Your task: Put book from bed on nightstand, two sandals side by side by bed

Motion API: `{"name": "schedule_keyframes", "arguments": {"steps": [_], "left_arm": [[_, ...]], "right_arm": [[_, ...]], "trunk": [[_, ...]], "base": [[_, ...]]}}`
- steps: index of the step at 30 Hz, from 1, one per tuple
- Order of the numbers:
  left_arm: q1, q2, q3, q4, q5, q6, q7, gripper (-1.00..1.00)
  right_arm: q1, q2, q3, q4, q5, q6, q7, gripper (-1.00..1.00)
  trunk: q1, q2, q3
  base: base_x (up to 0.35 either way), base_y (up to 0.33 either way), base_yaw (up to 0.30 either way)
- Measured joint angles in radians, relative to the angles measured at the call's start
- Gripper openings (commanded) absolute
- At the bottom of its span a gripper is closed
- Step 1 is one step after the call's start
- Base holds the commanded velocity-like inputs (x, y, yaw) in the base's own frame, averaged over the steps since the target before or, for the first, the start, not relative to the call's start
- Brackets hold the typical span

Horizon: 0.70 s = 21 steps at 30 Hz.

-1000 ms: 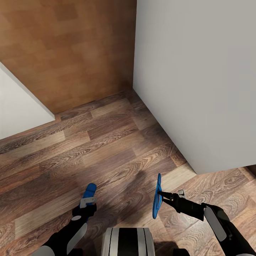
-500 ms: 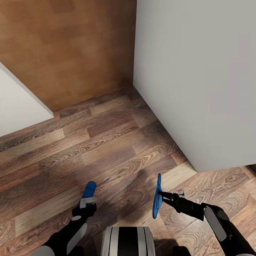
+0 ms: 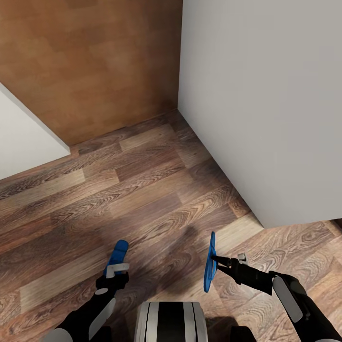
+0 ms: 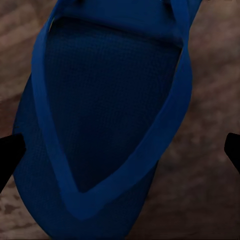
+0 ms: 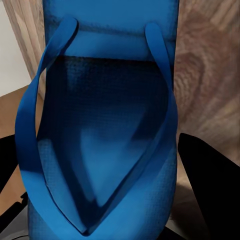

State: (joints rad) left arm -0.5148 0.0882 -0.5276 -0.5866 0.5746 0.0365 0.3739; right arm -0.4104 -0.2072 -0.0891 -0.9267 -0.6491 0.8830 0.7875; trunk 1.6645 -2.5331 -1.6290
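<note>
Each of my grippers carries one blue sandal over the wood-plank floor. In the head view my left gripper (image 3: 115, 270) is shut on one sandal (image 3: 119, 251), which juts forward nearly flat. My right gripper (image 3: 217, 259) is shut on the other sandal (image 3: 209, 262), held on edge so that it looks thin. In the left wrist view the sandal (image 4: 105, 115) sits between dark fingertips (image 4: 9, 155). The right wrist view has the second sandal (image 5: 100, 125), straps toward the camera, beside a black finger (image 5: 210, 185). The bed, book and nightstands are out of view.
A plain white wall (image 3: 266, 95) stands close on the right and ends at a corner. A brown wooden panel (image 3: 85, 61) closes the far side, and another white wall (image 3: 23, 142) comes in from the left. Plank floor (image 3: 142, 190) runs between them. My base (image 3: 171, 323) is at the bottom.
The whole picture has shifted slightly, so the camera has moved a little. My right gripper keeps its sandal in the same pose; the left gripper and its sandal have tilted a little.
</note>
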Motion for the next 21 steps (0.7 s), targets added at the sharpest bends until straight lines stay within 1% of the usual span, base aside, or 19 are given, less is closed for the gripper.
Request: {"name": "schedule_keyframes", "arguments": {"steps": [15,16,21], "left_arm": [[0.000,0.002,0.002,0.003,0.000,0.000,0.000,1.00],[0.000,0.002,0.002,0.003,0.000,0.000,0.000,-1.00],[0.000,0.002,0.002,0.004,0.001,-0.001,0.000,-1.00]], "right_arm": [[0.000,0.000,0.000,0.000,0.000,0.000,0.000,-1.00],[0.000,0.000,0.000,0.000,0.000,0.000,0.000,-1.00],[0.000,0.000,0.000,0.000,0.000,0.000,0.000,-1.00]], "trunk": [[0.000,0.000,0.000],[0.000,0.000,0.000],[0.000,0.000,0.000]], "base": [[0.000,0.000,0.000],[0.000,0.000,0.000],[0.000,0.000,0.000]]}}
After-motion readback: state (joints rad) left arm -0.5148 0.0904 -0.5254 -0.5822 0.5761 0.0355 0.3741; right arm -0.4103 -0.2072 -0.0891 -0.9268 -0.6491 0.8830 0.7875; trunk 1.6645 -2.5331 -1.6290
